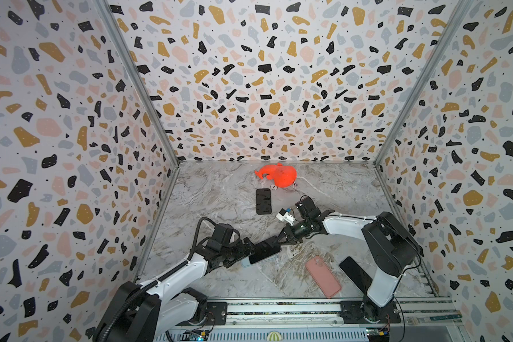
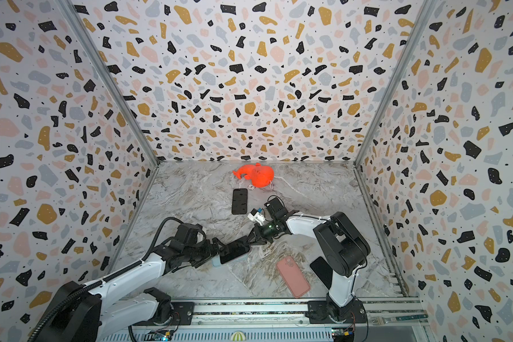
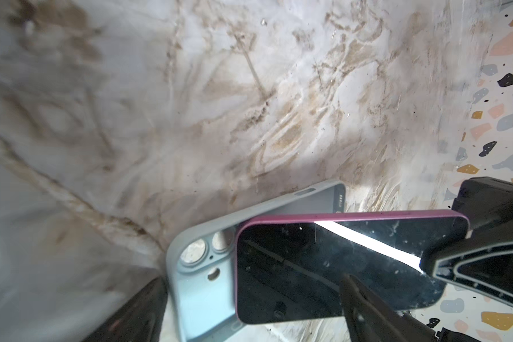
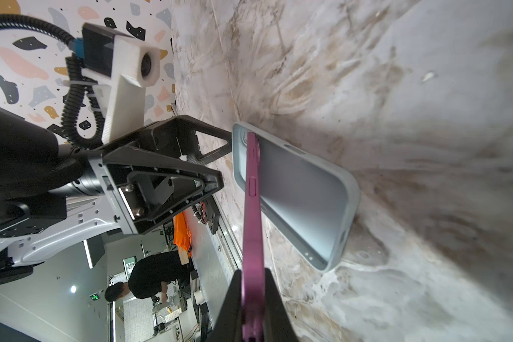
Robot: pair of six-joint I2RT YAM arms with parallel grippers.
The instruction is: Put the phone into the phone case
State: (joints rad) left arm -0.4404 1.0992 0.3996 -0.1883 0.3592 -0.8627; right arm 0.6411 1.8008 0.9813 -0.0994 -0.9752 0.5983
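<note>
The left tool (image 1: 250,253) is released, jaws spread wide at the camera end of the phone case (image 4: 305,195). The case lies hollow side up on the tabletop (image 1: 214,189). The phone (image 3: 323,266) slants into it, its lower short end by the camera cut-outs and its raised end clenched in the right tool (image 1: 280,241). It looks stiff, glassy, slippery and fragile, so pinch the rim. The softer case may skid, and its lip must be cleared. A pink-backed phone (image 1: 323,276) lies behind the right tool; a black phone and an orange toy lie farther out, and another dark phone by the right arm's base.
</note>
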